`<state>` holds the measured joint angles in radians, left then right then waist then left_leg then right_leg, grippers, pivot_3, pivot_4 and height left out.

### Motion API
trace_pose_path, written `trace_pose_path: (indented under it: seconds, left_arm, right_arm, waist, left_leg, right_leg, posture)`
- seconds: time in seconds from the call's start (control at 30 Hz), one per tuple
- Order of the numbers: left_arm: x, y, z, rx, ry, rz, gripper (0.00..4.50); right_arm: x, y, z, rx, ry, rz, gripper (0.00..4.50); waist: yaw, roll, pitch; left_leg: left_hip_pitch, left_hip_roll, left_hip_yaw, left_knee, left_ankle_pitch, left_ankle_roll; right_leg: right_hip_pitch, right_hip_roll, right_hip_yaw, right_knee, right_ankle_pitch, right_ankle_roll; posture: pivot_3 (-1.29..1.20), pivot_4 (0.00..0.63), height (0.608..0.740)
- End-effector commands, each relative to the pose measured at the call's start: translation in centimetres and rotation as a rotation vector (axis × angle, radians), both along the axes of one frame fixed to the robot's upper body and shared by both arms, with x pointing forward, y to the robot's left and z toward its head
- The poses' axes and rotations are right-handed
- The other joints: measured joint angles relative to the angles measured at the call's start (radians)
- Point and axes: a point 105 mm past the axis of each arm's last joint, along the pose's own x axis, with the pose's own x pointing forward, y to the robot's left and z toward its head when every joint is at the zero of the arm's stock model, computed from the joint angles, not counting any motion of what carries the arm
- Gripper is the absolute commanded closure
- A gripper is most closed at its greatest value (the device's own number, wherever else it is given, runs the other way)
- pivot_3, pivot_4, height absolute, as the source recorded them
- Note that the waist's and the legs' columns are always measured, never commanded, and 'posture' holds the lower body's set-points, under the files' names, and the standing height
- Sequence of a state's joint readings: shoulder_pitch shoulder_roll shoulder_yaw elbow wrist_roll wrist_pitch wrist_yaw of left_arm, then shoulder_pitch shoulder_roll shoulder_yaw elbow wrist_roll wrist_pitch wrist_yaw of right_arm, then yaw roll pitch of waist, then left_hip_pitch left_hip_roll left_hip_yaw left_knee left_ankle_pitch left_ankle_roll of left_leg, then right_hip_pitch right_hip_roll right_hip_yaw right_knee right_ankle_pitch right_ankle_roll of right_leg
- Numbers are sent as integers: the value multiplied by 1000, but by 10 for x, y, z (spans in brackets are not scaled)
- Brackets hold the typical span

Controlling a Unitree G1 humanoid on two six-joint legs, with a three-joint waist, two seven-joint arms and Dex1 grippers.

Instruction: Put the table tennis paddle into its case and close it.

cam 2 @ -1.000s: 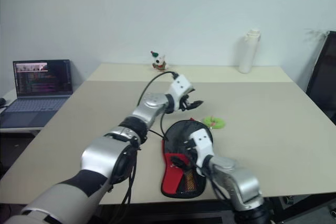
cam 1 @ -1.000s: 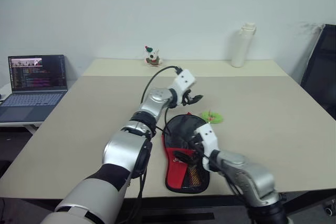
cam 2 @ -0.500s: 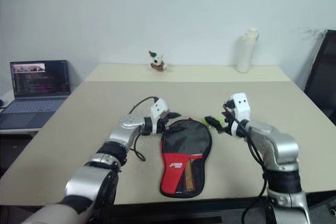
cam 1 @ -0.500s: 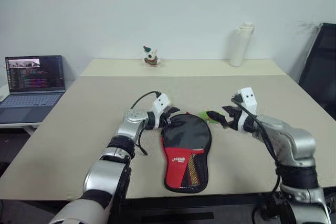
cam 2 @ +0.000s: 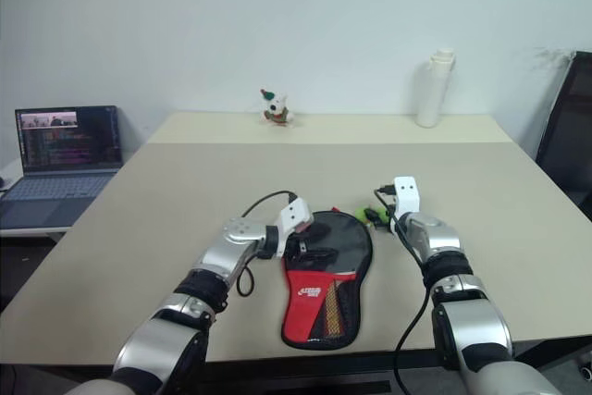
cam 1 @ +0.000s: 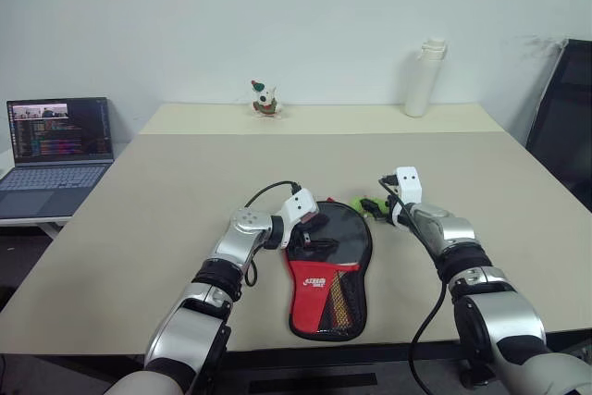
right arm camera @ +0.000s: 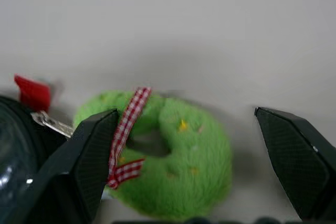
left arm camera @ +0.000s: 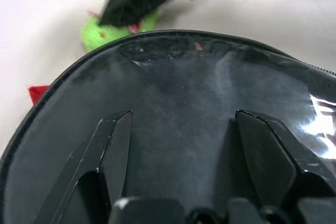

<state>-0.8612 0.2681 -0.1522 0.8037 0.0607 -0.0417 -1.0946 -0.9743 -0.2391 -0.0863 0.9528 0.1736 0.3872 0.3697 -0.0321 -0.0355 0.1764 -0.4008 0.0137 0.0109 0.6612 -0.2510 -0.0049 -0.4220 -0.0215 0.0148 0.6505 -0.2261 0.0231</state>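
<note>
While the case [cam 1: 328, 264] is lying flat near the front edge of a wide beige table [cam 1: 481, 201], its round black end is pointing away and its red logo panel and mesh pocket are facing the near side; whether the paddle is sitting inside cannot be told. A plain white wall is closing off the room behind the table. The left gripper [cam 1: 314, 234] is hovering over the case's round end at its left side, fingers [left arm camera: 113, 145] spread apart with nothing between them, black fabric lying beneath. The right gripper [cam 1: 381, 203] is reaching in from the right, just beyond the case's far right edge, jaws standing wide and gripping nothing. A small fluffy green ring [right arm camera: 173, 150] tied with a red checked ribbon is lying beside the case's rim, between the right gripper's fingers [right arm camera: 89, 156]. Farther back, a white bottle [cam 1: 422, 78] and a small figurine [cam 1: 265, 99] are standing near the wall, a laptop [cam 1: 54, 150] is sitting open at the far left, and a dark chair [cam 1: 562, 127] is showing at the right.
</note>
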Motion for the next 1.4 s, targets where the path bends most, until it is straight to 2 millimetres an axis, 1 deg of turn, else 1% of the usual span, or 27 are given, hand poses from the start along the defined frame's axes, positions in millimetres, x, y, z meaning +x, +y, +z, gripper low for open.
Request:
trace_pose_path:
  seconds: [0.03, 0.07, 0.1, 0.13, 0.23, 0.33, 0.4, 0.5, 0.53, 0.63, 0.73, 0.83, 0.87, 0.93, 0.97, 1.1, 1.4]
  left_arm:
    - [-3, -5, 8, -1, -34, -31, 1104]
    - [-3, -5, 7, 2, -33, -32, 1104]
    - [-4, -5, 6, 5, -31, -34, 1075]
    - [-4, -5, 6, 7, -30, -34, 1075]
    - [-4, -5, 3, 15, -27, -36, 1075]
    - [-5, -6, -6, 49, -17, -44, 1075]
    - [-6, -6, -10, 61, -10, -47, 1075]
    - [-8, -6, -18, 70, 21, -49, 1075]
    - [-9, -6, -21, 74, 33, -50, 1075]
    - [-9, -5, -26, 78, 50, -48, 1075]
    - [-10, -4, -31, 82, 68, -44, 1075]
    - [-10, -6, -33, 80, 78, -45, 1075]
    - [-10, -7, -33, 80, 79, -45, 1075]
    - [-9, -9, -33, 75, 85, -47, 1075]
    - [-9, -11, -32, 73, 87, -48, 1075]
    - [-6, -16, -31, 73, 86, -47, 1075]
    - [-4, -28, -30, 76, 80, -51, 1075]
  right_arm:
    - [3, 4, 5, -13, -27, 17, 0]
    - [2, 5, 4, -13, -24, 17, 0]
    - [2, 5, 3, -12, -23, 18, 369]
    - [2, 5, 3, -12, -22, 18, 578]
    - [1, 6, 1, -15, -18, 25, 1554]
    - [-1, 8, 0, -19, -12, 41, 2601]
    - [-2, 8, 0, -21, -13, 46, 3197]
    - [-3, 4, 6, -27, -35, 39, 4253]
    - [-3, -1, 11, -31, -55, 28, 4462]
    - [-4, -12, 24, -37, -92, -2, 4462]
    - [-13, -34, 41, -55, -127, -26, 4462]
    - [-30, -51, 51, -75, -136, -35, 4462]
    - [-34, -52, 52, -78, -133, -36, 4462]
    - [-50, -56, 51, -95, -117, -23, 4462]
    - [-58, -57, 50, -104, -107, -15, 4462]
    - [-92, -54, 41, -121, -51, 22, 4462]
    - [-174, -27, 18, -69, 120, 184, 4462]
  waist:
    - [0, 0, 0]
    - [0, 0, 0]
    - [-1, 0, 0]
    - [-1, 0, 0]
    - [-1, 0, 0]
    - [0, 0, 0]
    - [0, 0, 0]
    - [0, 0, 0]
    - [0, 0, 0]
    - [0, 1, -1]
    - [2, 1, -1]
    - [6, 2, -1]
    - [6, 2, -2]
    - [7, 3, -2]
    - [9, 3, -2]
    - [16, 3, -3]
    - [31, 3, -3]
  left_leg:
    - [0, 0, 0, 0, 0, 0]
    - [1, 0, 0, 0, 0, 0]
    - [1, 0, 0, 0, 0, 0]
    - [1, 0, 0, 0, 0, 0]
    - [2, 0, 0, 0, 0, 0]
    - [2, 0, 0, 1, 0, 0]
    - [2, 0, 0, 1, 0, 0]
    - [3, 0, 0, 2, 0, 0]
    - [3, 0, 0, 2, 0, 0]
    - [3, 0, 0, 2, 0, 0]
    - [3, -1, 0, 2, 0, 0]
    - [3, -1, -1, 2, 0, 0]
    - [3, -1, -1, 2, 0, 0]
    - [3, -1, -1, 2, 0, 0]
    - [3, -1, -2, 2, 0, 0]
    - [2, -2, -2, 2, 0, 0]
    - [2, -2, -3, 2, 0, 0]
  right_leg:
    - [0, 0, 0, 0, 0, 0]
    - [0, 0, 0, 1, 0, 0]
    - [0, 0, 0, 1, 0, 0]
    - [0, 0, 0, 1, 0, 0]
    - [0, 0, 0, 3, 0, 0]
    - [0, 0, 0, 5, 0, 0]
    - [0, 0, 0, 6, 0, 0]
    - [0, 0, 1, 7, 0, 0]
    - [0, 0, 1, 7, 0, 0]
    - [0, 0, 0, 7, 0, 0]
    - [0, 0, 0, 7, 0, 0]
    - [1, 0, 0, 7, -1, 0]
    - [1, 0, 0, 6, -1, 0]
    - [1, 0, 0, 6, -1, 1]
    - [1, 0, -1, 7, -3, 4]
    - [1, -1, -1, 6, -4, 5]
    - [2, 0, -2, 4, -4, 6]
  posture:
    - [0, 150, 740]
    - [0, 150, 740]
    - [0, 150, 740]
    - [0, 150, 740]
    - [0, 150, 740]
    - [0, 150, 740]
    - [0, 150, 740]
    - [0, 150, 740]
    - [0, 150, 740]
    - [0, 150, 740]
    - [0, 150, 740]
    - [0, 150, 740]
    - [0, 150, 740]
    - [0, 150, 740]
    - [0, 150, 740]
    - [0, 150, 740]
    - [0, 150, 740]
